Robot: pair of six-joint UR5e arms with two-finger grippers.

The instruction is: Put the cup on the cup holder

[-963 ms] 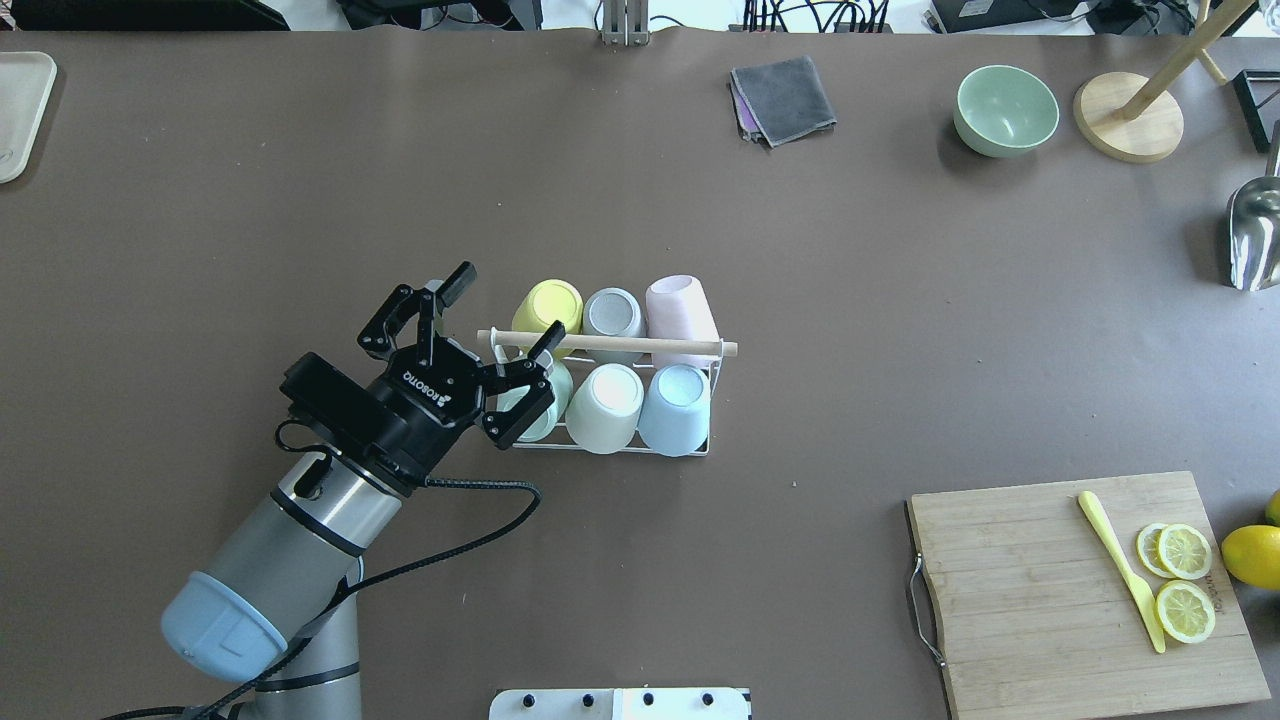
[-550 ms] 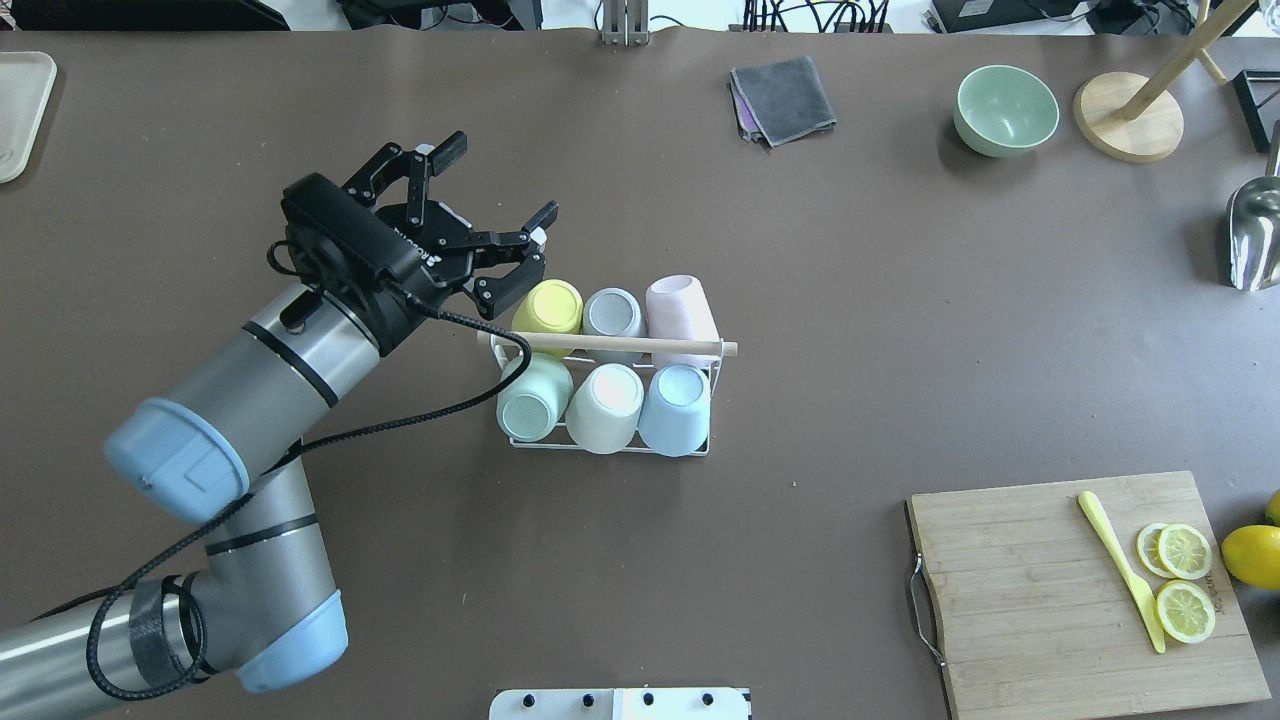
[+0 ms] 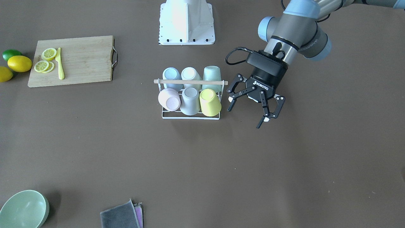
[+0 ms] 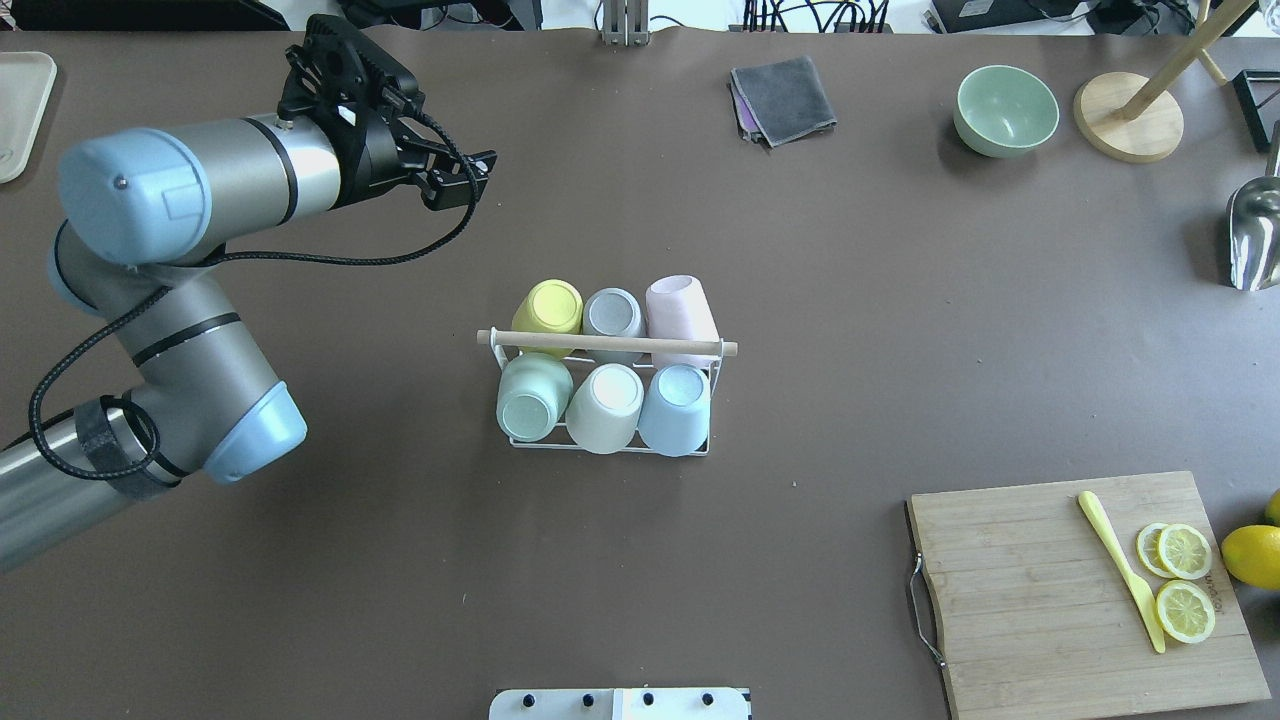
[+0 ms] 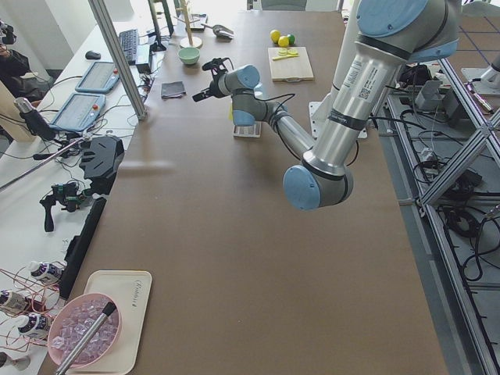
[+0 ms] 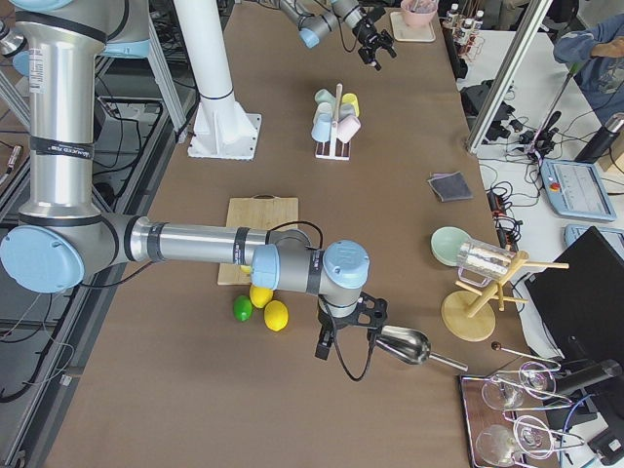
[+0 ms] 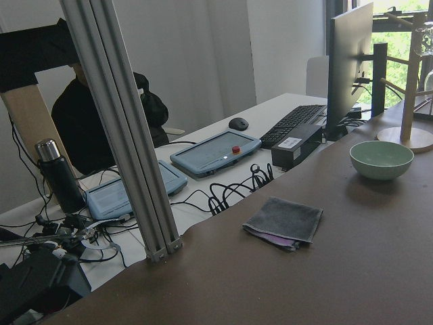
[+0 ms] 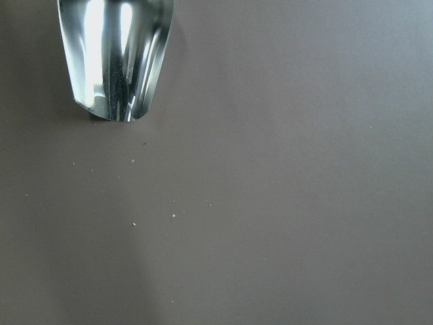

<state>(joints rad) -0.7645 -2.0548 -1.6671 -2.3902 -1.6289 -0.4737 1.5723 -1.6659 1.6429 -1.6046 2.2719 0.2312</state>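
While six cups [image 3: 210, 102] fill cup holder [image 3: 190, 81], L pincer [image 3: 245, 115] hangs wide open, empty; R pincer [image 6: 346, 336]: also wide open, empty.

Table [image 4: 640, 560]: long, covered in matte brown, running down the middle of the room.
Side desk [image 7: 281, 107]: white, along the table's far edge, holding a monitor [image 7: 350, 61] and a keyboard [image 7: 295, 123].
Post [image 7: 122, 135]: upright aluminium profile at the table's edge.
Wall [image 7: 203, 54]: plain, pale grey-white.
Window [image 7: 396, 5]: beside the monitor, with green foliage and daylight outside.
Floor [image 5: 469, 344]: grey, with cables.
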